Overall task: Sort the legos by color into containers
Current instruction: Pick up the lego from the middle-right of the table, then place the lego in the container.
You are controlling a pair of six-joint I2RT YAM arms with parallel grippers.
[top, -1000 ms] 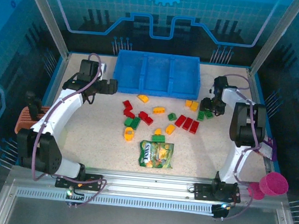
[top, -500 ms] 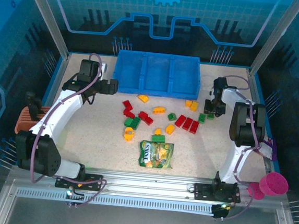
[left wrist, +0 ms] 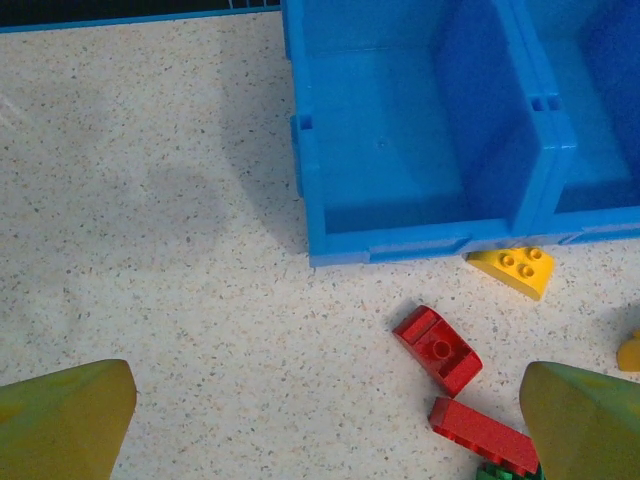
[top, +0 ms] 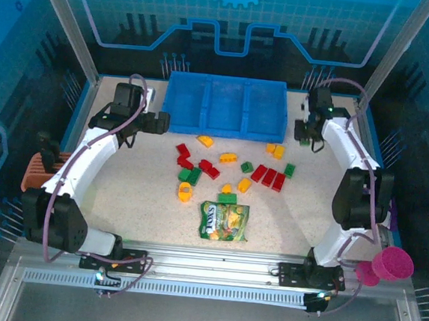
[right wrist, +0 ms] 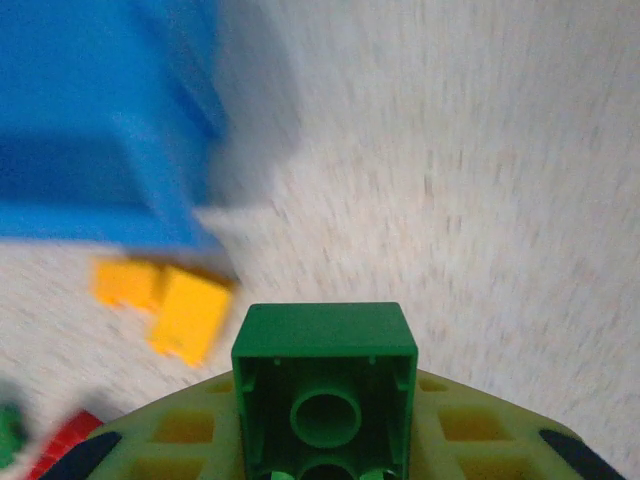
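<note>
Right claw (top: 305, 135) clamping a green lego (right wrist: 325, 385), corner of blue tray (right wrist: 100, 190) ahead-left, bare table (right wrist: 450, 150) ahead-right, left claw (left wrist: 325, 425) spread wide, tray edge just ahead.

High behind the arm bases, the top camera looks down over the whole speckled bench (top: 136, 191). The left wrist camera faces steeply down, close on the left end of the wide blue plastic tray (left wrist: 400, 238). The right wrist camera, blurred, looks down past the tray's front right corner (right wrist: 100, 120).

Bright, even light; soft shadow left of the tray (left wrist: 400, 243). Right wrist background is motion-blurred, the green block (right wrist: 325, 390) sharp.
</note>
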